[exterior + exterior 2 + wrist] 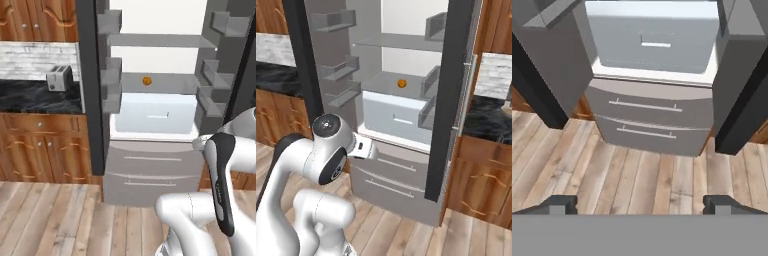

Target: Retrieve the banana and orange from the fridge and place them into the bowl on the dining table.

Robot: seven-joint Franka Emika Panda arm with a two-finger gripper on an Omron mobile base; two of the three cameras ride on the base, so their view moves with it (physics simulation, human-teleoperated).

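Gripper [640,204]: jaws spread wide apart, nothing between them; the two dark fingertips [559,204] sit at the lower left and lower right of the hand view, over wooden floor [637,185] in front of the fridge. In the right base view the hand end shows as a small white and dark piece just in front of the fridge's upper drawer.

Fridge [150,170]: tall, grey, both upper doors swung open, dark door edges facing outward. White interior with grey shelves; grey door bins [111,80] line the inside of each door. A pale crisper drawer [156,112] with a short bar handle sits below the lower shelf. Two closed grey outer drawers, each with a long horizontal handle, lie beneath it.

Orange [147,80]: small round ball, resting on the lower grey shelf, toward its left half and about midway between the front and back edges, directly above the crisper drawer; well apart from the gripper. Also seen in the right base view [401,83].

Surroundings: toaster [59,78] on a black counter [35,97] left of the fridge, near the counter's right end; wooden cabinets [45,147] below and above.
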